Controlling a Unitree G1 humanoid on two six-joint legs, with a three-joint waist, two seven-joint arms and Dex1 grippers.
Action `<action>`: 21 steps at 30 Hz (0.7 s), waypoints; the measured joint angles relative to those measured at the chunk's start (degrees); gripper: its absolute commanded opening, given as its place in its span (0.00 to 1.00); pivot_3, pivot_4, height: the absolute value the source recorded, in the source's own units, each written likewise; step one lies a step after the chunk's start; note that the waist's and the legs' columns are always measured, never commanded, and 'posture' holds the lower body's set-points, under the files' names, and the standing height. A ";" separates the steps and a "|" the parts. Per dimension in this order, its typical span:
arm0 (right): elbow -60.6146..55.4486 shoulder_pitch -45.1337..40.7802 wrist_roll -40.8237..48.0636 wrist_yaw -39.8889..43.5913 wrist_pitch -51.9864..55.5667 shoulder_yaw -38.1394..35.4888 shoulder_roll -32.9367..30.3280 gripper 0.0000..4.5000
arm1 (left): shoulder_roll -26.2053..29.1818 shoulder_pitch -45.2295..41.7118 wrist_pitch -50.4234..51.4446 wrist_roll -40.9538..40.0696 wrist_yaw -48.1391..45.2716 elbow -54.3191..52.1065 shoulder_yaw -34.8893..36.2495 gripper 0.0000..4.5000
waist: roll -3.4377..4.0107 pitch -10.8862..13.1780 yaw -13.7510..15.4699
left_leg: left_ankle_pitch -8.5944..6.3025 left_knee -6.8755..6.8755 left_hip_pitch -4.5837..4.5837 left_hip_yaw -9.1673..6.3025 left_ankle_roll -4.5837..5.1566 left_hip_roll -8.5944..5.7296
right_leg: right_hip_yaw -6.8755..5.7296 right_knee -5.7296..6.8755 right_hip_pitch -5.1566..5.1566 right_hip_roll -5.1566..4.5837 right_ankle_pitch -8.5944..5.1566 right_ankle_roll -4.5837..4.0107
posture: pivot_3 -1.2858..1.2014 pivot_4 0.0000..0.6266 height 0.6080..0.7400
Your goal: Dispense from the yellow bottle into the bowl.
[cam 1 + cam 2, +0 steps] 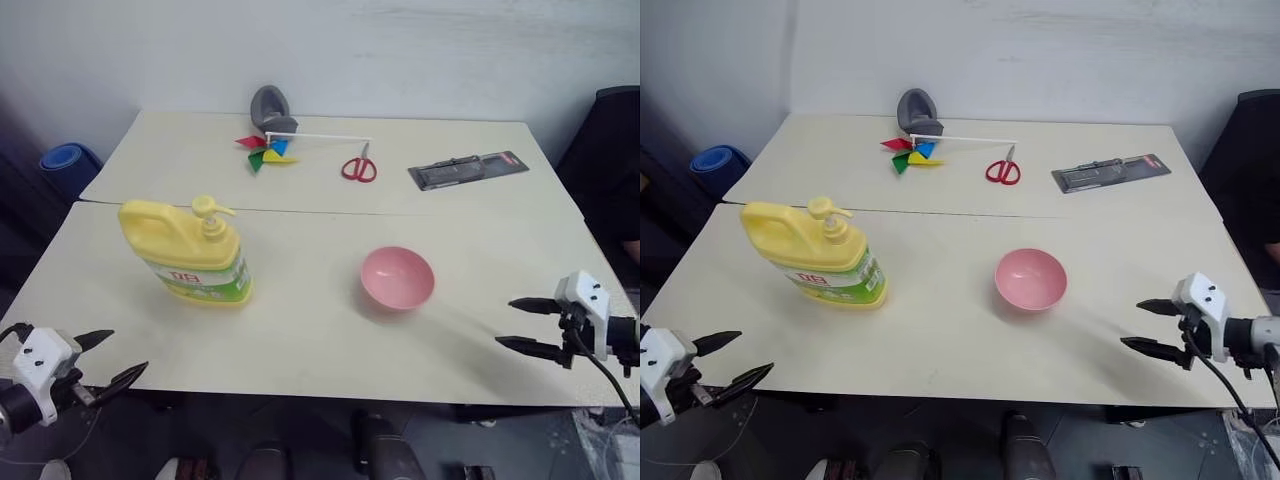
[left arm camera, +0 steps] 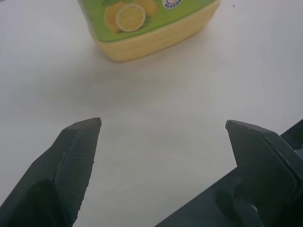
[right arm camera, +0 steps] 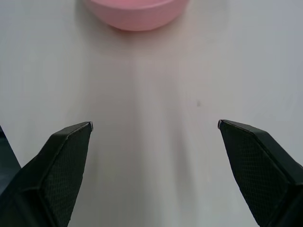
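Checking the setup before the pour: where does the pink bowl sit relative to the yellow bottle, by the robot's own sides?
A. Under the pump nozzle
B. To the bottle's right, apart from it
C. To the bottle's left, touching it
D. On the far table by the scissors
B: the bowl stands to the right of the yellow bottle, with bare table between them.

Setting: plain test room, lab-type.
Two cream tables (image 1: 480, 240) butted against a bare white wall (image 1: 400, 60); scattered props: scissors (image 1: 359, 167), pinwheel (image 1: 266, 152).

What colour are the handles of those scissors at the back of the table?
Red. The scissors show best in the left eye view, lying beside the pinwheel.
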 measured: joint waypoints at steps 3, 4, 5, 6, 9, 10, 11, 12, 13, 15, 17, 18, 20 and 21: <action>-0.49 0.26 0.04 -0.51 0.34 0.00 0.20 0.98 | 0.11 -0.42 0.07 0.02 -0.10 0.00 -0.20 1.00 | 0.01 0.00 -0.07 | 0.00 0.00 0.01 0.04 0.00 0.00 | 0.03 0.01 0.00 0.00 0.00 -0.01 | 0.52 0.24 1.00; -0.72 0.25 0.04 -1.03 0.34 -0.06 0.20 0.98 | 0.11 -0.71 0.70 -0.03 0.03 -0.02 -0.37 1.00 | 0.00 0.00 -0.05 | 0.00 0.00 0.02 0.04 0.00 0.01 | 0.03 0.02 0.00 0.00 0.00 0.00 | 0.52 0.24 1.00; -0.89 0.21 0.04 -1.58 0.34 -0.14 0.21 0.98 | 0.11 -0.89 1.29 -0.08 0.15 -0.04 -0.46 1.00 | 0.00 0.00 -0.04 | 0.00 0.00 0.02 0.03 0.00 0.00 | 0.02 0.04 0.00 0.00 0.00 0.00 | 0.52 0.24 1.00; -1.09 0.17 -0.06 -2.19 0.42 -0.20 0.21 0.98 | 0.11 -1.05 2.06 -0.18 0.28 -0.10 -0.57 1.00 | 0.00 0.00 -0.02 | 0.00 0.00 0.03 0.03 0.00 0.00 | 0.02 0.05 0.00 0.01 0.00 0.01 | 0.52 0.24 1.00; -1.99 -0.11 -0.11 -4.61 2.03 -0.25 0.22 0.98 | -0.64 -1.72 6.84 -3.34 0.62 -2.29 -1.27 1.00 | 0.00 0.00 -0.03 | 0.00 0.01 0.03 0.02 0.00 0.02 | 0.03 0.08 0.00 -0.01 0.07 0.12 | 0.52 0.24 1.00; -3.03 0.14 0.43 -5.03 3.42 -0.60 0.32 0.98 | -1.32 -1.98 8.78 -5.09 0.68 -3.94 -1.57 1.00 | 0.00 0.00 -0.01 | 0.00 0.01 0.02 0.01 0.00 0.03 | 0.03 0.08 0.00 -0.01 0.07 0.12 | 0.52 0.24 1.00; -4.54 0.53 1.26 -5.24 4.58 -1.11 0.52 0.98 | -2.03 -1.96 9.91 -6.09 0.77 -5.55 -1.78 1.00 | 0.00 0.00 0.00 | 0.00 0.01 0.01 0.01 0.00 0.05 | 0.03 0.06 0.00 -0.02 0.08 0.14 | 0.52 0.24 1.00; -6.40 0.85 2.22 -5.42 5.74 -1.29 0.59 0.98 | -2.49 -1.91 10.86 -6.91 0.88 -7.23 -2.26 1.00 | 0.00 0.00 0.03 | -0.01 0.01 0.02 0.00 -0.01 0.07 | 0.03 0.08 0.00 -0.02 0.10 0.18 | 0.52 0.24 1.00; -8.85 1.71 3.06 -5.94 6.96 -1.87 0.67 0.98 | -2.69 -1.84 12.07 -7.68 1.20 -9.40 -2.72 1.00 | 0.00 0.00 0.05 | -0.01 0.00 0.00 -0.02 -0.02 0.09 | 0.01 0.06 -0.01 -0.01 0.11 0.19 | 0.52 0.24 1.00; -12.58 3.16 4.29 -6.80 8.79 -2.88 0.84 0.98 | -2.83 -1.73 14.24 -9.32 1.41 -12.84 -2.88 1.00 | 0.00 0.00 0.08 | -0.03 0.00 -0.01 -0.04 -0.06 0.12 | 0.00 0.07 -0.01 0.01 0.11 0.20 | 0.52 0.24 1.00; -19.61 5.21 5.35 -7.60 10.57 -3.20 1.27 0.98 | -1.31 -1.43 18.12 -12.88 0.66 -18.03 -3.25 1.00 | 0.00 0.01 0.12 | -0.04 0.00 -0.01 -0.06 -0.07 0.14 | -0.02 0.10 -0.01 0.07 0.11 0.20 | 0.52 0.24 1.00; -22.35 5.18 5.57 -8.31 10.76 -3.10 1.90 0.98 | -0.05 -1.83 19.90 -14.41 0.44 -20.08 -3.70 1.00 | 0.00 0.01 0.12 | -0.04 0.02 -0.01 -0.06 -0.07 0.13 | -0.02 0.12 -0.01 0.07 0.11 0.19 | 0.52 0.24 1.00; -27.42 3.74 5.68 -10.88 11.93 -1.78 3.31 0.98 | 2.97 -4.73 23.88 -18.16 0.39 -24.52 -4.19 1.00 | -0.02 0.02 0.09 | -0.03 0.05 -0.03 -0.03 -0.08 0.05 | 0.03 0.21 0.03 0.06 0.06 0.11 | 0.52 0.24 1.00; -29.46 2.09 5.29 -12.72 12.86 -0.18 4.37 0.98 | 4.88 -7.53 26.38 -20.95 0.72 -26.39 -4.58 1.00 | -0.04 0.03 0.08 | -0.01 0.07 -0.02 -0.03 -0.10 -0.17 | 0.03 0.26 0.06 0.07 0.03 0.06 | 0.52 0.24 1.00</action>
